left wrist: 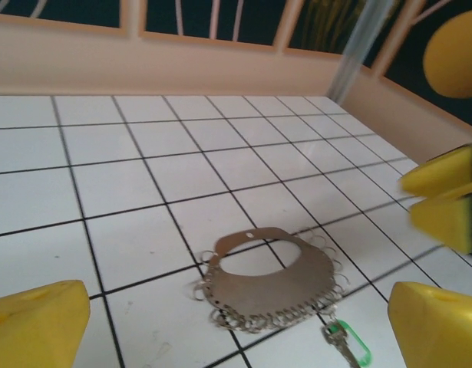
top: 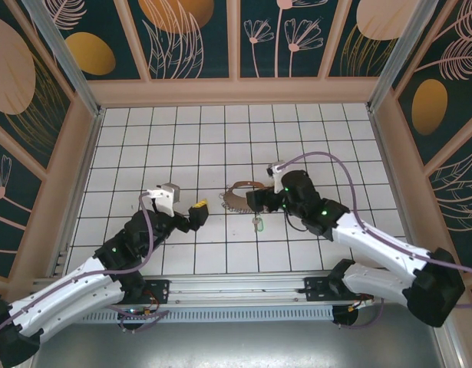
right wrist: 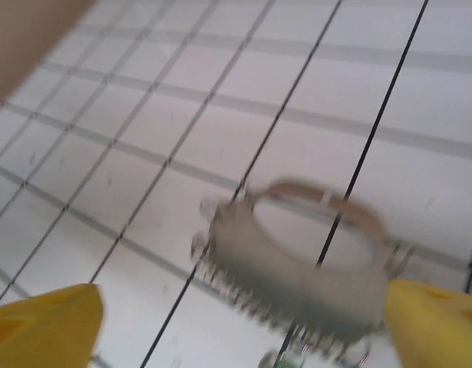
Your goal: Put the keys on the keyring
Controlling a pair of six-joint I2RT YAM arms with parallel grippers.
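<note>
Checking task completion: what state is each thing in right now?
Keyring: flat on the tiles, ungripped.
Key: lying at the keyring's fringe, apparently hooked on.
Left gripper: open, empty.
Right gripper: open, empty, by the keyring.

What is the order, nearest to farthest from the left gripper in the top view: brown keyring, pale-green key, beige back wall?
1. Thin brown oval keyring, just right of the left gripper.
2. Tiny pale-green key, farther right.
3. Beige wooden back wall, far end.
</note>
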